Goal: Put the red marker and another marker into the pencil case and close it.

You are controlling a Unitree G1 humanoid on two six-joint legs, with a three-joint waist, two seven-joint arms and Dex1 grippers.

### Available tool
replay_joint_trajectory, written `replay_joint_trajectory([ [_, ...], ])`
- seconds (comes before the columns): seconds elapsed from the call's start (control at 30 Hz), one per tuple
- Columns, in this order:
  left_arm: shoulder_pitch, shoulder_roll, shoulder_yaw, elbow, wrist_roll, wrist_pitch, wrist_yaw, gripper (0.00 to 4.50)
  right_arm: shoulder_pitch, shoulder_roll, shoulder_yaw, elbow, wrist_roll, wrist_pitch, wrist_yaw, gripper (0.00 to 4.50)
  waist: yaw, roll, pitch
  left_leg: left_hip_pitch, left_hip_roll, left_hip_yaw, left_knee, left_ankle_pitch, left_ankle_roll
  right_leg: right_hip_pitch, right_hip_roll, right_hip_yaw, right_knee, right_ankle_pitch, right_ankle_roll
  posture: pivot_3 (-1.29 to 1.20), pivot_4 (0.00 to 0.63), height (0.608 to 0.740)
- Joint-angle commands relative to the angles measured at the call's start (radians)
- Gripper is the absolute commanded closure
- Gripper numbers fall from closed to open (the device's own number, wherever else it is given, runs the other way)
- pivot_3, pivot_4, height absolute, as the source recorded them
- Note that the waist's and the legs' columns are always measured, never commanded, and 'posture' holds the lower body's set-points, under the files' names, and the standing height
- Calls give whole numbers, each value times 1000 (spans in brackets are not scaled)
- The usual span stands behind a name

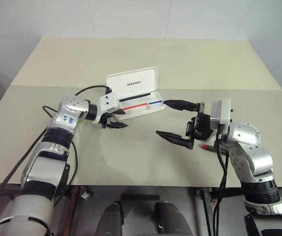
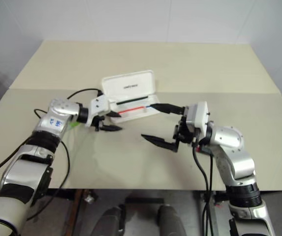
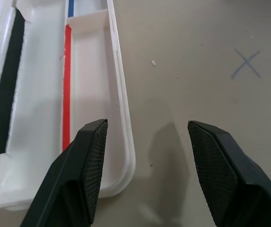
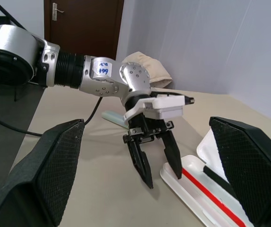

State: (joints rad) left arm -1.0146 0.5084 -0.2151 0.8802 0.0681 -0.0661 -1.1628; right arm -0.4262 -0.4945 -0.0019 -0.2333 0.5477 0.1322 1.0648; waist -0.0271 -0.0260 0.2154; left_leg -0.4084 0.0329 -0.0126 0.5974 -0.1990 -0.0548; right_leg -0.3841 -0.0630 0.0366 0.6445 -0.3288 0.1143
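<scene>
The white pencil case (image 1: 132, 82) lies open in the middle of the table, lid tilted up. Its tray (image 3: 40, 94) shows a red stripe, a blue stripe and a black strip, and I see no marker in it. My left gripper (image 1: 120, 119) is open and empty at the case's left end. One finger (image 3: 85, 161) is over the tray corner, the other over the bare table. My right gripper (image 1: 161, 118) stands wide open and empty to the right of the case, pointing left. A bit of the red marker (image 1: 206, 146) shows on the table under my right wrist. The light-green marker (image 2: 75, 125) peeks out behind my left forearm.
A blue X (image 3: 245, 64) is drawn on the beige tabletop in front of the case. A black cable (image 1: 89, 89) loops from my left wrist. The table's front edge (image 1: 145, 185) runs just below both arms.
</scene>
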Motion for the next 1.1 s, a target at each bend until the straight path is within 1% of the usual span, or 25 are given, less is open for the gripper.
replay_joint_trajectory([
  [0.03,-46,-7,-2,53,27,9,30,1636,-22,5,-9,-29,4,-16,-11,0,0,0,0,0,0,0,0,0,0,0,0,0,0,0,0,0,150,740],
  [0.17,-82,-21,-10,133,59,14,54,1636,-25,-2,-13,-37,9,-10,-14,0,-2,0,0,0,0,0,1,0,0,0,0,0,0,0,0,0,150,740],
  [0.23,-101,-34,-4,164,62,11,62,1981,-27,-10,-17,-42,13,-5,-11,0,-2,0,0,0,0,0,1,0,0,0,0,0,1,0,0,0,150,740],
  [0.27,-108,-39,-1,174,63,10,64,2204,-28,-13,-18,-44,15,-3,-9,0,-2,0,0,0,0,0,1,0,0,0,0,0,1,0,0,0,150,740],
  [0.37,-125,-51,0,203,69,1,63,3224,-34,-28,-20,-47,23,7,3,0,-1,0,0,0,0,0,1,0,0,0,0,0,1,0,0,0,150,740],
  [0.4,-129,-54,-1,212,72,-4,65,3487,-36,-34,-20,-46,25,10,9,0,-1,0,0,0,0,0,1,0,0,0,0,0,0,0,0,0,150,740],
  [0.43,-133,-55,-2,221,76,-10,68,3912,-38,-39,-20,-46,28,14,14,0,-1,0,0,0,0,0,1,0,0,0,0,0,0,0,0,0,150,740],
  [0.5,-136,-56,-2,228,81,-15,69,4468,-42,-53,-19,-43,30,21,24,0,1,0,0,0,0,0,1,0,0,0,0,0,0,0,0,0,150,740],
  [0.67,-126,-54,9,211,66,-22,29,4468,-51,-87,-36,10,26,23,56,0,-1,0,0,1,0,0,2,0,0,0,0,0,2,1,1,0,150,740],
  [0.8,-83,-32,18,117,38,-6,-41,4468,-46,-105,-50,51,24,12,76,0,0,0,0,0,0,0,1,0,0,0,0,0,1,1,1,0,150,740],
  [0.93,11,12,14,-96,8,43,-119,4468,-27,-137,-76,111,6,-9,99,0,0,0,0,-1,0,1,1,0,0,0,0,1,0,0,1,0,150,740],
  [1.1,171,72,17,-446,-40,161,-160,4468,19,-182,-119,214,-35,-66,121,0,1,0,0,-2,0,1,1,0,0,-2,0,2,-1,0,1,0,150,740],
])
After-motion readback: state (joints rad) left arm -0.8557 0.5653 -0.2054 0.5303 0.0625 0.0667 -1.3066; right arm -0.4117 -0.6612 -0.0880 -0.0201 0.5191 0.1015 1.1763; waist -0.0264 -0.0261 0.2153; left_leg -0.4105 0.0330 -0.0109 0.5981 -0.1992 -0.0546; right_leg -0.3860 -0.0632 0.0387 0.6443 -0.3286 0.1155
